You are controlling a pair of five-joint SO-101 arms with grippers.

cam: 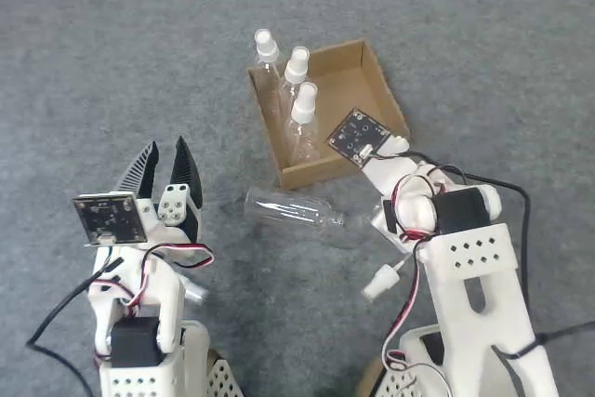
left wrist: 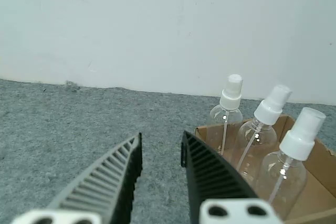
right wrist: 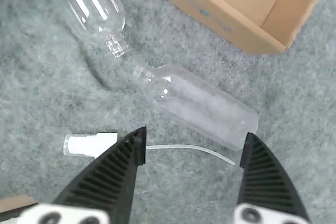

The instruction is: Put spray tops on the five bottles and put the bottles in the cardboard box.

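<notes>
box (cam: 364, 76): plain brown
bottles (right wrist: 202, 106): clear
tops (cam: 267, 44): white
carpet (cam: 112, 72): mottled grey
fingers (left wrist: 113, 182): black, ribbed
arms (cam: 474, 267): white
wires (cam: 397, 197): red, black, white
boards (cam: 357, 137): black, pale specks
wall (left wrist: 157, 24): white

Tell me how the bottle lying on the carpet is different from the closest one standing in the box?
The bottle on the carpet lies on its side; the bottle in the box stands upright. The carpet bottle has a bare neck; the boxed bottle wears a white spray top. Both are clear.
</notes>
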